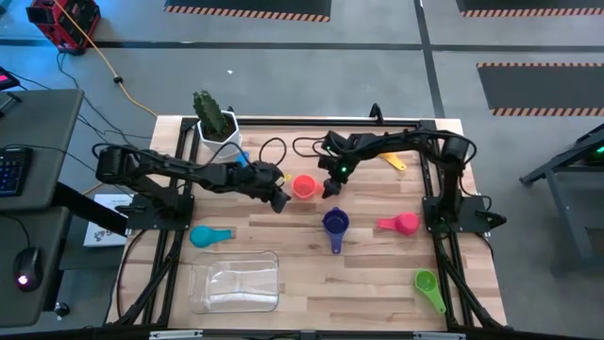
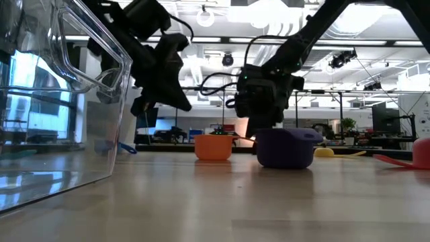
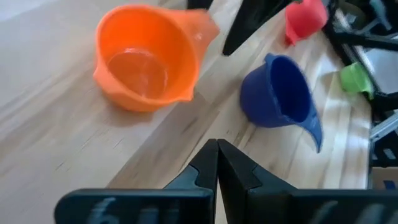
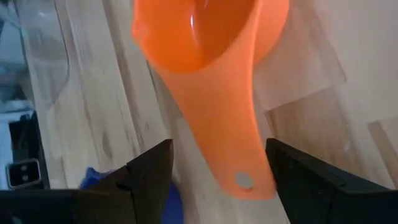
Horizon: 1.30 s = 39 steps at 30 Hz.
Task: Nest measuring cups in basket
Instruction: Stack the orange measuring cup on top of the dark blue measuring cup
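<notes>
The orange measuring cup [image 1: 304, 186] stands upright on its base mid-table, its handle [image 4: 239, 162] pointing toward my right gripper [image 4: 217, 180]. That gripper is open, one finger on each side of the handle, with a gap on one side only. My left gripper [image 3: 217, 171] is shut and empty, hovering just left of the orange cup [image 3: 146, 59]. The dark blue cup [image 1: 335, 224] sits nearer the front. The clear basket [image 1: 234, 281] lies at the front left with nothing in it.
Spread over the table are a light blue cup [image 1: 209, 236] beside the basket, a red cup [image 1: 401, 223] and a green cup [image 1: 427, 283] at the right, and a yellow cup [image 1: 394, 161] at the far right. A white cactus pot [image 1: 217, 127] stands at the far edge.
</notes>
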### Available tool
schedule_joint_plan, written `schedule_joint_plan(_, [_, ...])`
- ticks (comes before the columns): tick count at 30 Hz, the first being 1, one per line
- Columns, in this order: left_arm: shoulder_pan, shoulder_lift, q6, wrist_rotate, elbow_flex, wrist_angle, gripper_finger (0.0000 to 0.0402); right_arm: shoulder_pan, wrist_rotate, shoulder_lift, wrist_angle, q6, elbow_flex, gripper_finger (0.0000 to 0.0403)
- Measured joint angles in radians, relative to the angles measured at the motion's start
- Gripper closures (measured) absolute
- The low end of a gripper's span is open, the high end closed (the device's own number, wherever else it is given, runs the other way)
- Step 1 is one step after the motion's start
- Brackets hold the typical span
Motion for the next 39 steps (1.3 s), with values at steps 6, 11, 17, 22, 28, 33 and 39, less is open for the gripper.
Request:
schedule_joint_plan(6, [0.003,0.016,0.02,-0.008,0.0,0.001,0.0401,0.023,-0.018,0.001,0.003,-0.016,-0.001,0.0179])
schedule_joint_plan(11, [0.036,-0.005,0.067,0.02,0.0,-0.03,0.0401,0.022,0.009,-0.001,0.001,-0.01,-0.001,0.0275])
schedule_joint_plan(17, [0.097,-0.09,0.15,0.024,0.0,-0.134,0.0401,0.02,-0.019,-0.003,-0.011,-0.006,-0.001,0.0392])
schedule_joint_plan(22, [0.164,-0.211,0.223,0.023,0.0,-0.196,0.0401,0.015,-0.013,-0.052,-0.022,0.007,-0.002,0.0398])
schedule_joint_plan(28, [0.227,-0.316,0.265,0.016,0.0,-0.231,0.0401,-0.005,0.001,-0.12,-0.08,0.034,-0.002,0.0379])
schedule_joint_plan(33, [0.249,-0.333,0.272,0.016,0.0,-0.231,0.0401,-0.035,0.128,-0.23,-0.124,0.021,-0.002,0.038])
schedule_joint_plan(39, [0.256,-0.323,0.268,0.012,0.0,-0.228,0.0401,-0.082,0.409,-0.326,-0.107,0.075,-0.002,0.0377])
